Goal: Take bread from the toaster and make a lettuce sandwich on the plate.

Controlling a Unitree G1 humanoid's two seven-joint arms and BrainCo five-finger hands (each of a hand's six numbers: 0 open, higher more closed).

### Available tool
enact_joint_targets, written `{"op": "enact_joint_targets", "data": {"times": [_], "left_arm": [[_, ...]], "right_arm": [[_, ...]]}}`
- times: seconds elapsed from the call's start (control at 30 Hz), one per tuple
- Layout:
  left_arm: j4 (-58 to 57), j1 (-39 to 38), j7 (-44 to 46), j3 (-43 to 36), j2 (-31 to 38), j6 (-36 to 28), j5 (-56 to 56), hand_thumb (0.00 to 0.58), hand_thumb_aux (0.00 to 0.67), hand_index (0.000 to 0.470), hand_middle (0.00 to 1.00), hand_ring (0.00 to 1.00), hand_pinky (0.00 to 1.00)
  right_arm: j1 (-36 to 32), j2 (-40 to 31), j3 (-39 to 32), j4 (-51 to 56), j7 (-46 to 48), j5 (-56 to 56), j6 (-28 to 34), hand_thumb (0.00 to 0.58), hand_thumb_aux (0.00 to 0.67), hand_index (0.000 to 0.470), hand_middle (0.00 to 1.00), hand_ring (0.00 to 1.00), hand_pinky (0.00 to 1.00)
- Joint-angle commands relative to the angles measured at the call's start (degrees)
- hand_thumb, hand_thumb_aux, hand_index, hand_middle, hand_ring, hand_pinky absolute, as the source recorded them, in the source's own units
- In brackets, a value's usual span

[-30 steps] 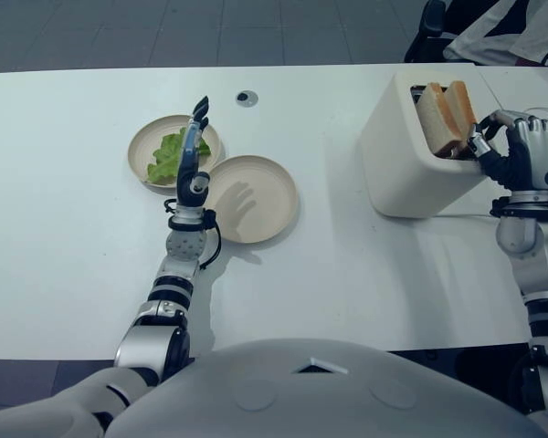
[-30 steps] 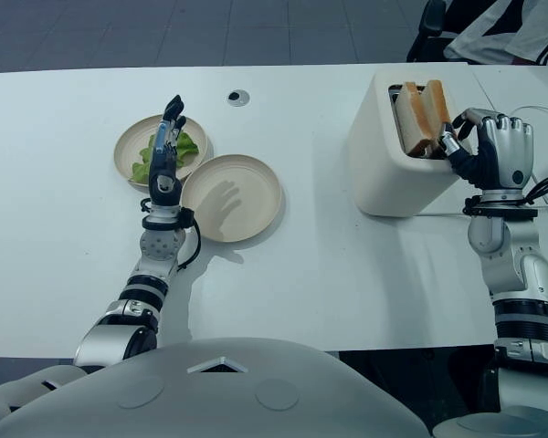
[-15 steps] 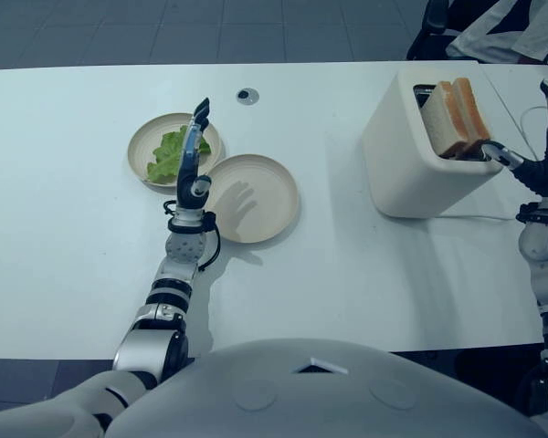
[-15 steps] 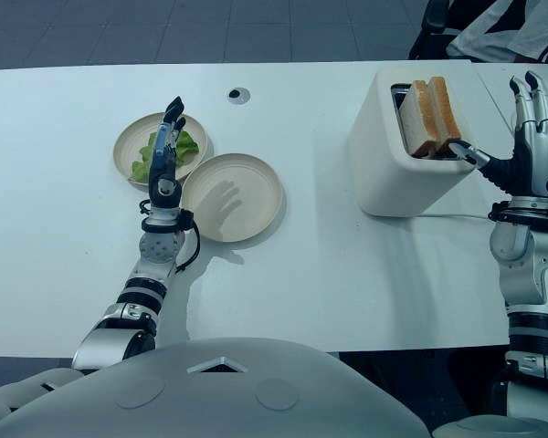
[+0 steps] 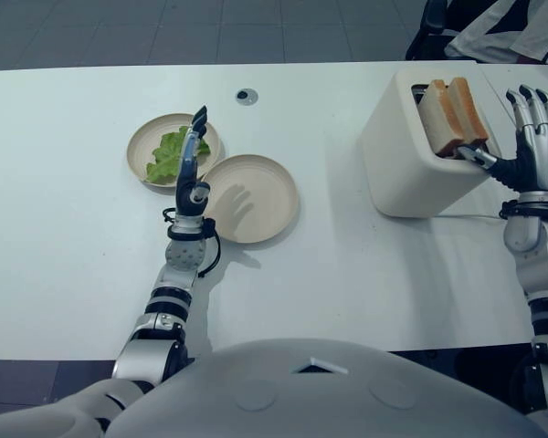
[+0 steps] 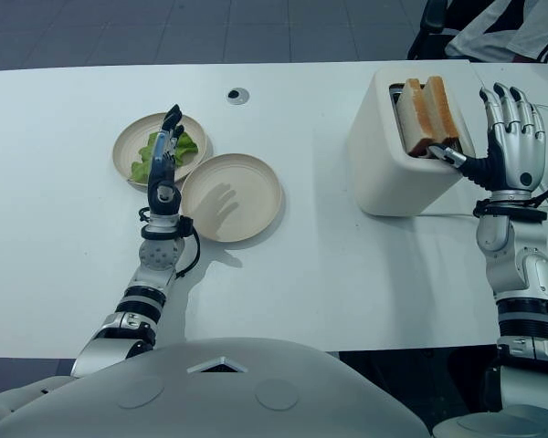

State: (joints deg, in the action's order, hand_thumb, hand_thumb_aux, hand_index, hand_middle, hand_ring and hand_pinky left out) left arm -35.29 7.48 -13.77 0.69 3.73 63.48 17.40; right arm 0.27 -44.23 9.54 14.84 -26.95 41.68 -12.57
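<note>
Your right hand [image 6: 510, 146] stands upright with its fingers spread and holds nothing. Its thumb points toward 9 o'clock, with the tip at the top edge of the toaster [image 6: 384, 173], just beside the bread; whether it touches is not clear. The toaster, a cream box, sits at that hand's 9 o'clock. Two slices of bread [image 6: 425, 114] stand side by side in its slot, their tops sticking out.

Your left hand [image 5: 190, 173] is raised edge-on above the table [image 5: 64, 228], fingers straight and pressed together, holding nothing. Just beside it, at its 3 o'clock, lies a round beige plate [image 5: 265, 205]. At its 11 o'clock lies a second plate [image 5: 139, 146] with lettuce [image 5: 169, 153] on it, and the two rims meet. Farther out, at 12 o'clock from the plates, a small dark round fitting [image 5: 247, 96] sits in the tabletop.
</note>
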Motion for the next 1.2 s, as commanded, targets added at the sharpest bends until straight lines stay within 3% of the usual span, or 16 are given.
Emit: {"op": "enact_joint_targets", "data": {"times": [0.03, 0.33, 0.37, 0.4, 0.43, 0.47, 0.5, 0.77, 0.9, 1.0, 1.03, 1.1, 1.2], "left_arm": [[0.54, -0.73, -0.52, -0.41, -0.25, -0.77, 0.88, 0.0, 0.0, 0.0, 0.0, 0.0, 0.0], [0.89, -1.24, -1.25, -0.75, -0.42, -1.04, 1.1, 0.0, 0.0, 0.0, 0.0, 0.0, 0.0], [0.86, -1.22, -1.31, -0.79, -0.47, -1.05, 1.13, 0.0, 0.0, 0.0, 0.0, 0.0, 0.0], [0.82, -1.18, -1.36, -0.83, -0.52, -1.08, 1.18, 0.0, 0.0, 0.0, 0.0, 0.0, 0.0], [0.8, -1.18, -1.43, -0.82, -0.52, -1.07, 1.22, 0.0, 0.0, 0.0, 0.0, 0.0, 0.0], [0.75, -1.13, -1.48, -0.84, -0.54, -1.08, 1.26, 0.0, 0.0, 0.0, 0.0, 0.0, 0.0], [0.73, -1.1, -1.52, -0.86, -0.52, -1.08, 1.28, 0.0, 0.0, 0.0, 0.0, 0.0, 0.0], [0.88, -1.31, -1.9, -0.72, -0.13, -1.09, 1.38, 0.0, 0.0, 0.0, 0.0, 0.0, 0.0], [1.16, -1.4, -2.24, -0.49, 0.05, -1.0, 1.45, 0.0, 0.0, 0.0, 0.0, 0.0, 0.0], [2.19, -1.46, -3.29, 0.84, 0.54, -0.8, 1.43, 0.0, 0.0, 0.0, 0.0, 0.0, 0.0], [2.44, -1.44, -3.8, 1.4, 0.89, -0.73, 1.61, 0.0, 0.0, 0.0, 0.0, 0.0, 0.0], [3.21, -1.1, -5.89, 3.38, 1.7, -1.35, 2.85, 0.0, 0.0, 0.0, 0.0, 0.0, 0.0], [4.71, 0.31, -11.54, 7.6, 4.29, -4.64, 7.61, 0.0, 0.0, 0.0, 0.0, 0.0, 0.0]], "right_arm": [[-0.95, -1.26, -0.4, 0.69, 1.13, -0.33, 0.58, 0.0, 0.0, 0.0, 0.0, 0.0, 0.0], [-2.43, -1.85, -0.92, 0.92, 2.97, -1.53, 1.89, 0.0, 0.0, 0.0, 0.0, 0.0, 0.0], [-2.64, -1.64, -1.35, 0.13, 3.5, -1.75, 1.52, 0.04, 0.024, 0.017, 0.0, 0.0, 0.0], [-2.87, -1.29, -1.74, -0.67, 4.1, -2.15, 1.0, 0.441, 0.342, 0.24, 0.0, 0.0, 0.0], [-3.11, -0.88, -2.63, -1.78, 4.74, -2.21, 0.08, 0.549, 0.515, 0.361, 0.22, 0.22, 0.22], [-3.15, -0.44, -3.2, -2.74, 5.54, -2.53, -0.51, 0.58, 0.67, 0.47, 0.65, 0.65, 0.65], [-2.89, -0.05, -3.6, -3.83, 6.07, -2.79, -1.24, 0.58, 0.67, 0.47, 1.0, 1.0, 1.0], [0.69, 2.34, 0.03, -13.46, 1.91, -3.05, -3.1, 0.58, 0.67, 0.47, 1.0, 1.0, 1.0], [-0.14, 6.13, 6.61, -23.27, -14.04, 2.57, -5.29, 0.58, 0.67, 0.47, 1.0, 1.0, 1.0], [-1.81, 9.42, 2.3, -30.51, -18.98, 4.53, -12.83, 0.58, 0.67, 0.47, 1.0, 1.0, 1.0], [-3.02, 10.66, -1.27, -30.39, -16.78, 1.19, -16.39, 0.58, 0.67, 0.47, 1.0, 1.0, 1.0], [-6.71, 14.85, -13.43, -24.26, -3.82, -14.57, -22.14, 0.58, 0.67, 0.47, 1.0, 1.0, 1.0], [-12.32, 24.49, -26.45, -10.19, 20.42, -37.59, -20.07, 0.58, 0.67, 0.47, 1.0, 1.0, 1.0]]}}
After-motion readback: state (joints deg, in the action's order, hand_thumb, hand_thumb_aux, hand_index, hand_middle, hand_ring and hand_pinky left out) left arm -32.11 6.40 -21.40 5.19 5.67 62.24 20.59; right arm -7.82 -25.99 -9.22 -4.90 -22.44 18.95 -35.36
